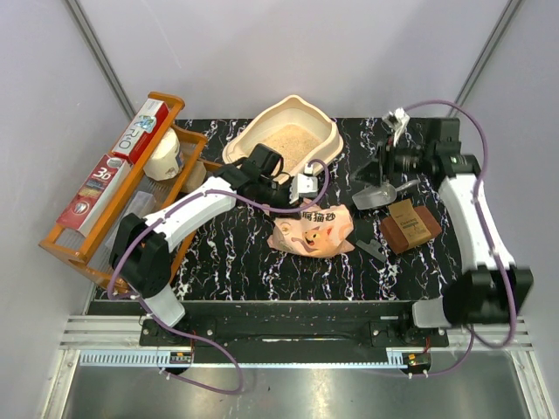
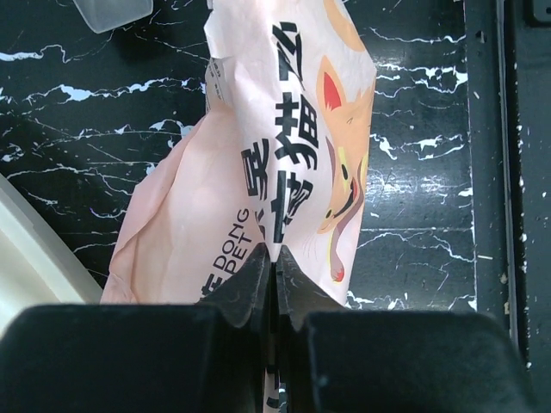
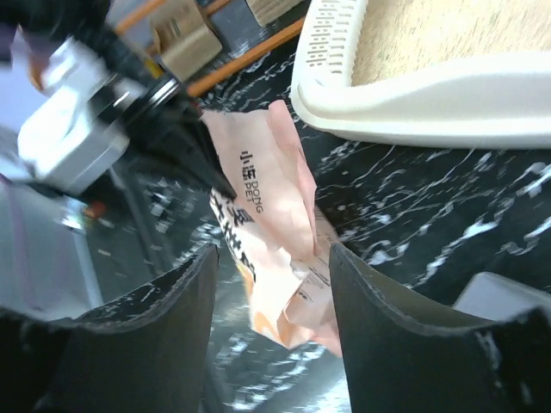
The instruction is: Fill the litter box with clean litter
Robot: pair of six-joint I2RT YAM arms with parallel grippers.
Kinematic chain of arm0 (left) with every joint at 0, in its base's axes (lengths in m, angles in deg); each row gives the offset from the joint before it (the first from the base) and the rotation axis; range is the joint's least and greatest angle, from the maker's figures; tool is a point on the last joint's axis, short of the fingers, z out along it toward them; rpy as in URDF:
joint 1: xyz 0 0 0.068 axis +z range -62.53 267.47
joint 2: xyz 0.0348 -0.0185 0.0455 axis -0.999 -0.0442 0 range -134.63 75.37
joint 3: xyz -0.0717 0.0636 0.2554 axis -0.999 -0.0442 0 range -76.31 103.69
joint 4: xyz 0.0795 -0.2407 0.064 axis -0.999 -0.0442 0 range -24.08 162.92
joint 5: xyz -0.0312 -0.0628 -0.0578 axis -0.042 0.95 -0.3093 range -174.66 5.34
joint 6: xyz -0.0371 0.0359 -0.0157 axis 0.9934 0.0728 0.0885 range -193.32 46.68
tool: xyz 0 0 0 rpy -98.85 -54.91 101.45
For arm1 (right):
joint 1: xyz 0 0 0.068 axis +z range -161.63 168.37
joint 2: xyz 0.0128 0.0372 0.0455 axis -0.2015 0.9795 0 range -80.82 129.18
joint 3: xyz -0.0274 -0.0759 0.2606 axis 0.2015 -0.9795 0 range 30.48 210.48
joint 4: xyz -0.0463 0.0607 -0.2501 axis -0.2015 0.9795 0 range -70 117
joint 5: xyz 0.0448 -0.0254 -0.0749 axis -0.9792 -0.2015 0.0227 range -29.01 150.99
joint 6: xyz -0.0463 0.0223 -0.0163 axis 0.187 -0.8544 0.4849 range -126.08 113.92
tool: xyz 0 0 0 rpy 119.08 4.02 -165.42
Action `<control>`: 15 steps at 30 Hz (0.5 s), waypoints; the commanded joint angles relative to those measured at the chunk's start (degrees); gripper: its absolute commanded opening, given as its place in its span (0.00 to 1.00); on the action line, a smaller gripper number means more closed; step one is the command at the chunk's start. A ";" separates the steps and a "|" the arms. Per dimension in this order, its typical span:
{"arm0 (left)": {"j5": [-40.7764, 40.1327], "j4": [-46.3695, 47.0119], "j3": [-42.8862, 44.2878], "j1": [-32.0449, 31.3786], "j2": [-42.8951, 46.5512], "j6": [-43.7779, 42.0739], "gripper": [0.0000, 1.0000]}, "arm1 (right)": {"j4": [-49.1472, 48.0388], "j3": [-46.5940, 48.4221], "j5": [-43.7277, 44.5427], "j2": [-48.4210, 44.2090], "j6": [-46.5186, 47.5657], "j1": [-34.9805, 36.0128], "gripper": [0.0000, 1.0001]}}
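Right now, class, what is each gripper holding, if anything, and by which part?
The left gripper pinches the pink bag by its edge at the end printed DONG PET. The right gripper is open and holds nothing.

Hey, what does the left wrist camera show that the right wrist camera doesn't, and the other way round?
Only the left wrist view: the cartoon cat's face printed on the pink bag. Only the right wrist view: the clean litter lying in the litter box, the orange rack behind, and the right gripper, standing open. Both: the pink bag pinched in the shut left gripper, the litter box rim, and the black marbled table.
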 commanded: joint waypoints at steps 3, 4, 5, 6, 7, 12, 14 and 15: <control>3.72 8.73 -1.70 0.18 2.69 10.50 0.05 | 1.14 -13.13 8.13 -14.25 36.71 6.19 0.61; 3.81 9.09 -1.79 0.18 2.69 11.22 0.06 | 0.35 -15.49 8.84 -15.13 38.21 9.08 0.61; 3.89 9.44 -1.96 0.27 2.69 11.75 0.05 | -0.96 -16.56 9.63 -16.27 38.92 10.41 0.61; 3.98 10.05 -2.05 0.18 2.78 12.71 0.05 | -3.93 -17.61 11.56 -16.55 39.10 11.64 0.61; 4.16 10.32 -2.14 0.18 2.78 13.07 0.05 | -5.01 -18.75 12.27 -16.64 39.19 14.18 0.62; 4.86 10.59 -2.75 0.27 3.30 14.04 0.05 | -8.70 -17.98 14.56 -12.25 38.32 17.19 0.63; 4.69 10.59 -3.19 0.27 3.57 14.21 0.05 | -9.41 -17.71 14.47 -10.67 38.49 17.80 0.63; 4.69 10.59 -3.37 0.36 3.74 14.21 0.05 | -9.67 -17.80 14.47 -10.14 38.67 18.07 0.63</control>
